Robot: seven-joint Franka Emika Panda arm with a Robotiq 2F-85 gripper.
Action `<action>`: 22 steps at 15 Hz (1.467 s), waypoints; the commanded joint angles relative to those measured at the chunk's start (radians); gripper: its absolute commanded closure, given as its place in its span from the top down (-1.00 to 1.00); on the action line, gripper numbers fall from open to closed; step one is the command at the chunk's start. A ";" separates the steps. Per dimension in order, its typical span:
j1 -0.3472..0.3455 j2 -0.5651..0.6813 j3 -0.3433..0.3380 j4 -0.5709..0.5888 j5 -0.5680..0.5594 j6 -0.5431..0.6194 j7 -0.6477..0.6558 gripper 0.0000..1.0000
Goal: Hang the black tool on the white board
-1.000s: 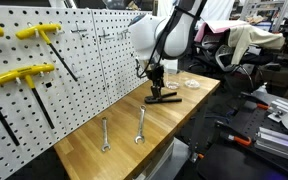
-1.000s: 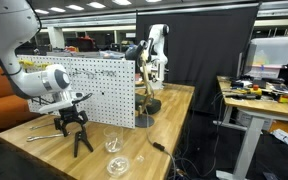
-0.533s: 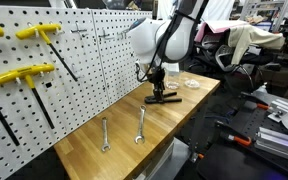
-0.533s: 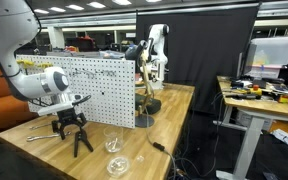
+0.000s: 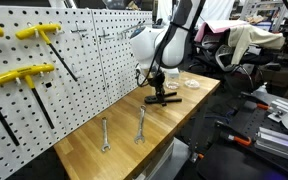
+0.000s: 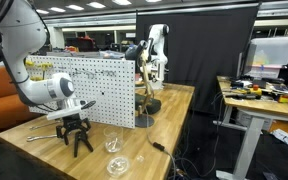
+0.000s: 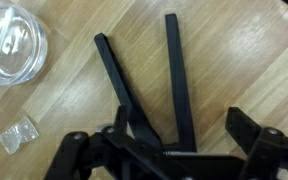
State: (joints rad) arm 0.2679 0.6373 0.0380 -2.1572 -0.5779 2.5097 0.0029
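Observation:
The black tool [image 5: 168, 98] lies on the wooden table, its two slim handles spread in a V in the wrist view [image 7: 179, 80]. It also shows in an exterior view [image 6: 83, 146]. My gripper [image 5: 156, 88] is right over the tool's head end [image 6: 75, 132]. Its jaws [image 7: 164, 150] are spread wide on either side of the head, and the right finger stands clear of it. The white board [image 5: 94, 60] stands upright behind the table, seen at a slant from its other end [image 6: 109, 90]. The tool's jaws are hidden under my gripper.
Two silver wrenches [image 5: 106, 134] [image 5: 140, 126] lie on the table. Yellow-handled T keys [image 5: 29, 72] hang on the board. A clear round dish [image 7: 12, 45] and a small plastic bag [image 7: 19, 135] lie beside the tool. The table's front edge [image 5: 174, 135] is close.
The arm's upper links have shifted and the wrist has settled slightly lower over the tool. The tool has stayed on the table.

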 commanded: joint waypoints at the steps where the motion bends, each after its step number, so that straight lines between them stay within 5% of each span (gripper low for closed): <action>1: -0.031 0.030 0.023 0.031 0.048 -0.013 -0.083 1.00; 7: -0.036 0.025 0.020 0.019 0.102 -0.009 -0.143 1.00; 15: 0.024 -0.055 -0.051 -0.029 0.026 0.088 -0.006 1.00; 22: 0.023 -0.110 -0.047 -0.145 0.020 0.085 0.039 1.00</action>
State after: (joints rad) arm 0.2857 0.5595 0.0010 -2.2470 -0.5426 2.5678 0.0230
